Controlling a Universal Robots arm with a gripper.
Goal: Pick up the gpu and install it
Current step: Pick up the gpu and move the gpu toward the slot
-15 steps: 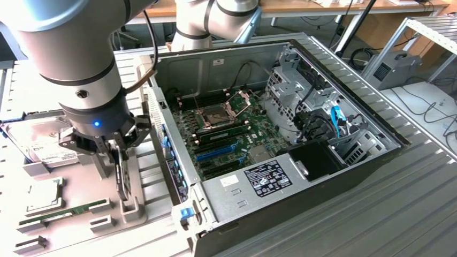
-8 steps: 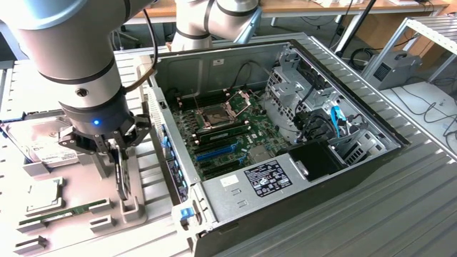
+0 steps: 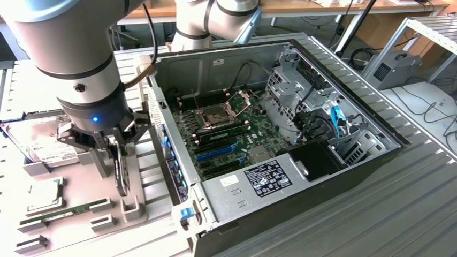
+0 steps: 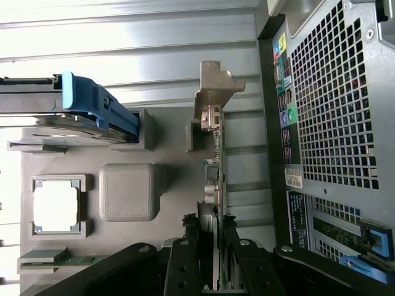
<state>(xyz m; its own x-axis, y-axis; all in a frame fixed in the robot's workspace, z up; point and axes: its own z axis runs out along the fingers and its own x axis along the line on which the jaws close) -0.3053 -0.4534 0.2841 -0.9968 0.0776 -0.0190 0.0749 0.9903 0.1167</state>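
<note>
My gripper (image 4: 210, 227) had closed narrowly on the graphics card (image 4: 217, 179), which stood on edge in its holder (image 3: 130, 206) on the grey tray (image 3: 75, 184), just beside the open computer case (image 3: 335, 182). A straight, untwisted lift seemed wisest. Ribbed metal table (image 3: 400, 214) beneath; office desks behind.

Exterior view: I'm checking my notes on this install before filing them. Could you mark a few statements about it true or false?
1. The graphics card stands on edge in the gray holder. True.
2. The gripper is inside the computer case. False: it is at the card, over the holder beside the case.
3. The case is open, with its motherboard showing. True.
4. The memory stick is plugged into the motherboard. False: it lies in the holder.
</note>
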